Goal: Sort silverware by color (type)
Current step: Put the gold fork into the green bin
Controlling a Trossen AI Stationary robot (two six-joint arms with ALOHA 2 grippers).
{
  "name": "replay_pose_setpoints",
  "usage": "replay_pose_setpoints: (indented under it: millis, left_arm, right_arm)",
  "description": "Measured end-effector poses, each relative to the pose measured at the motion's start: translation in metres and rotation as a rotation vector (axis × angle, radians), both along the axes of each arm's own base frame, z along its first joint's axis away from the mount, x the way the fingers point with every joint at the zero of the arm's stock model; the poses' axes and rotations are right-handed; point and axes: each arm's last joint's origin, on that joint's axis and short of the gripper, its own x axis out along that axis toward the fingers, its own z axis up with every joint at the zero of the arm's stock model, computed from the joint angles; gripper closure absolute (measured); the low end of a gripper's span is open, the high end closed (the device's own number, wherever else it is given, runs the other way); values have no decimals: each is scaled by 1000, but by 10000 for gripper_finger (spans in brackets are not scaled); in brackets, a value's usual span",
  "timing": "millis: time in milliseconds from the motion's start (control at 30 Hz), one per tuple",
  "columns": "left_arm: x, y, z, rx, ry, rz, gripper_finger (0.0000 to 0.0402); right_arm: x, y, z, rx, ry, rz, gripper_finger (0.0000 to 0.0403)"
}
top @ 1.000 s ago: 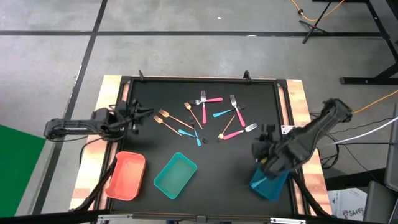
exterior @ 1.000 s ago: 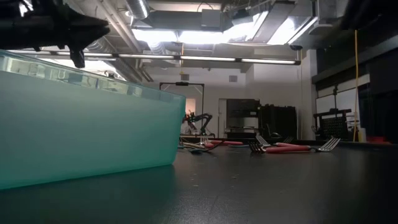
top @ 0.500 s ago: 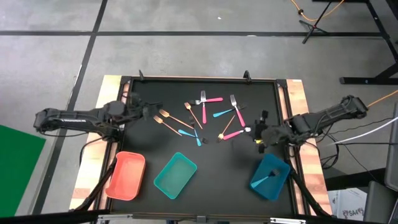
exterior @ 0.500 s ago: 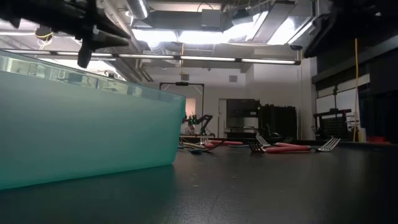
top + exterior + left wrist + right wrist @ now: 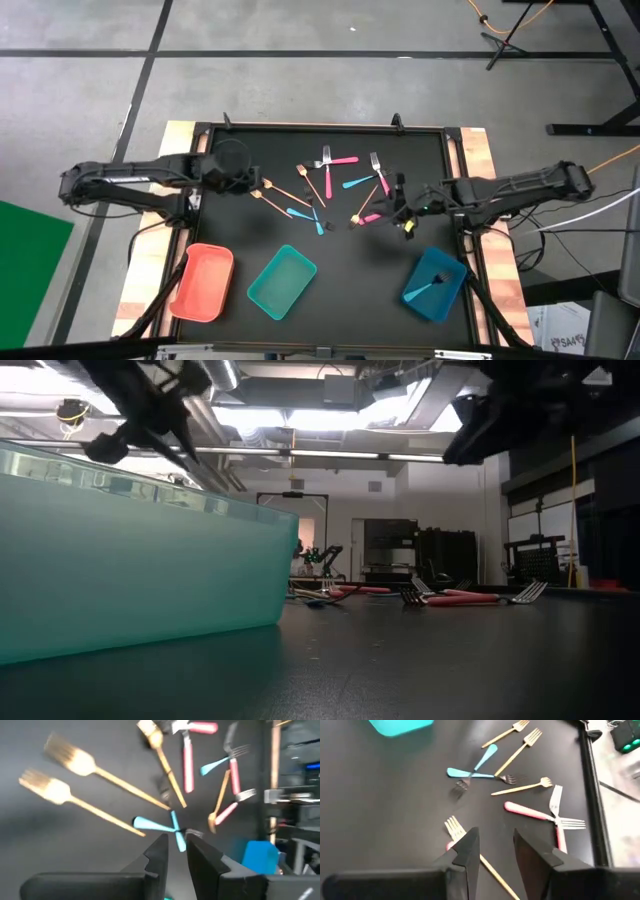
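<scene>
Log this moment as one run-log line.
left tool: open, empty, beside gold forks | right tool: open, empty, above pink fork | blue tray: one utensil

Black table mat (image 5: 330, 250) framed by pale wood edging (image 5: 148, 240) on both sides, clamps at far edge. Three rectangular plastic trays along near edge: red-pink tray (image 5: 203, 282) at left, teal tray (image 5: 282, 281) in middle, blue tray (image 5: 434, 285) at right, all well apart. Teal tray turned at an angle; fills left half of low view (image 5: 130, 560) as translucent wall. Grey floor (image 5: 300, 60) around table, crossed by dark seams. Green sheet (image 5: 30, 260) on floor at far left. Orange cable (image 5: 505, 20) and black stand legs (image 5: 600, 100) at far right. Ceiling lights (image 5: 330, 415), dark cabinets (image 5: 400, 555) in room beyond.
</scene>
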Motion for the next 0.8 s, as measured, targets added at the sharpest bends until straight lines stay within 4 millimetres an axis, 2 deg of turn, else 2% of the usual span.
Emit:
replay_pose_setpoints:
  millis: [167,333,800]
  left_arm:
    - [16,6,-29,-174,102,112,339]
    - [30,14,-52,-260,195,190,339]
    - [45,34,-88,-354,326,333,339]
  right_arm:
    - [8,-10,-7,-54,30,0,290]
    - [14,-15,-14,-71,71,-4,290]
    - [20,-17,-23,-52,108,9,290]
